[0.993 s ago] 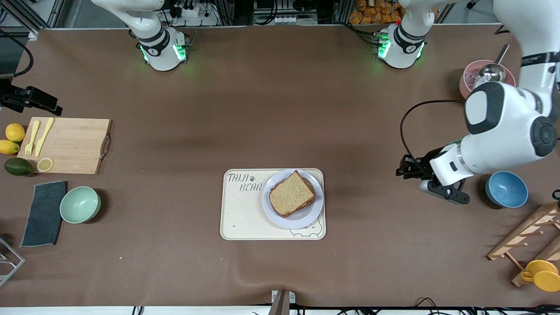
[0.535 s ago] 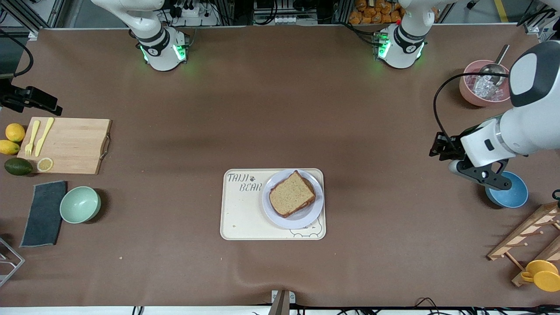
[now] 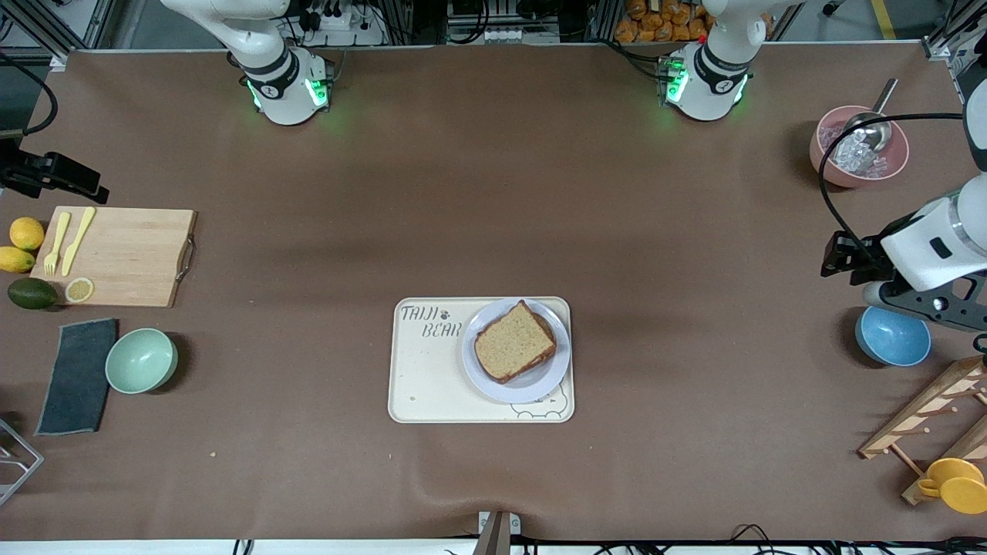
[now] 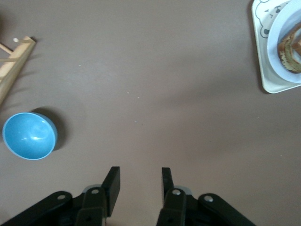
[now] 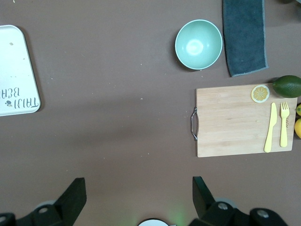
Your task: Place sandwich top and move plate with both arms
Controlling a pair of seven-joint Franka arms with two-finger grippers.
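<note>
The cream bear tray [image 3: 432, 385] lies on the brown table [image 3: 493, 193], near the middle. The plate [image 3: 518, 391] sits on this tray, at the tray's end toward the left arm. The sandwich top [image 3: 514, 340] lies flat on the plate, bare side up, and nothing holds it. Dark crust shows along its edges.

The left gripper [image 3: 917, 297] is up in the air, well apart from the tray, toward the left arm's end of the table. It hangs well clear of a blue bowl [image 3: 894, 337]. In the left wrist view its two black fingers [image 4: 112, 182] stand a little apart, with bare table showing in the gap. They pinch nothing.

The right gripper [image 5: 138, 200] shows in the front view and in the right wrist view. It hangs over bare table between the tray and the wooden cutting board [image 3: 123, 254], which lies toward the right arm's end of the table. Its fingers [image 5: 75, 195] are spread wide and hold nothing.

On the board lie a yellow fork [image 3: 55, 243], a yellow knife [image 3: 77, 239] and a lemon slice [image 3: 79, 290]. A green bowl [image 3: 141, 360] and a dark cloth [image 3: 77, 376] sit nearer to the front camera than the board. A pink bowl [image 3: 858, 158] with a metal scoop [image 3: 870, 123] sits farther from the front camera than the blue bowl.
</note>
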